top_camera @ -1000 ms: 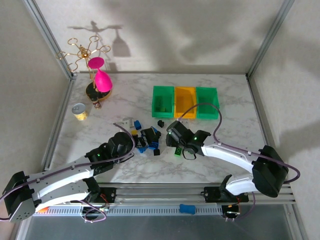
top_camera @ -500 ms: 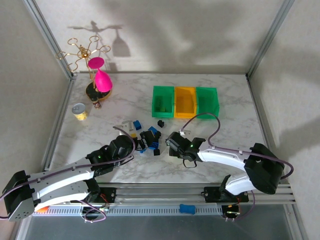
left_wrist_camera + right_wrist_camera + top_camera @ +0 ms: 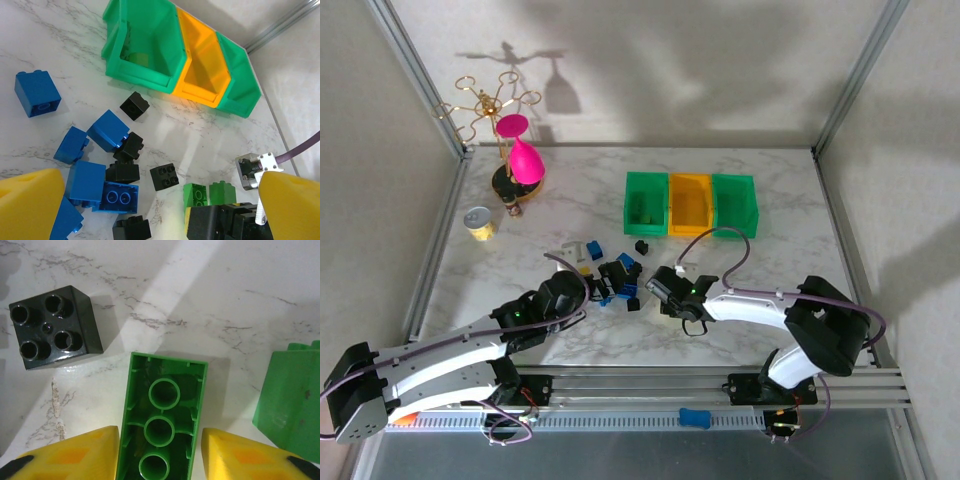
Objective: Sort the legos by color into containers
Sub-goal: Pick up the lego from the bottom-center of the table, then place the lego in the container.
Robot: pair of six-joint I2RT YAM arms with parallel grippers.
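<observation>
The right hand (image 3: 160, 450) is drawn narrow around a green brick (image 3: 162, 415). Its yellow pads (image 3: 75, 455) sit against the brick's two long sides. The brick lies on the tabletop (image 3: 210, 300) with its hollow underside up, roughly mid-tabletop and toward the near edge. A black brick (image 3: 52, 327) lies just beside it on one side, studs up, and a second green brick (image 3: 287, 405) on the other. Neither touches it.

The left hand (image 3: 160, 202) hangs wide and holds nothing, above the loose blue and black bricks (image 3: 107, 130) in the middle of the tabletop.

Toward the far edge the three bins stand touching in a row: the left green bin (image 3: 646, 190), the yellow-orange bin (image 3: 690, 188) and the right green bin (image 3: 734, 188). Something green already seems to lie in the left green bin.

The step in hand looks like the pick of a green brick, with the grip just being made and no lift yet. The next move would call for a firm hold and a straight lift clear of the two neighbouring bricks. After that comes a carry toward the far edge and a release over the left green bin, if that is the one meant for green.
</observation>
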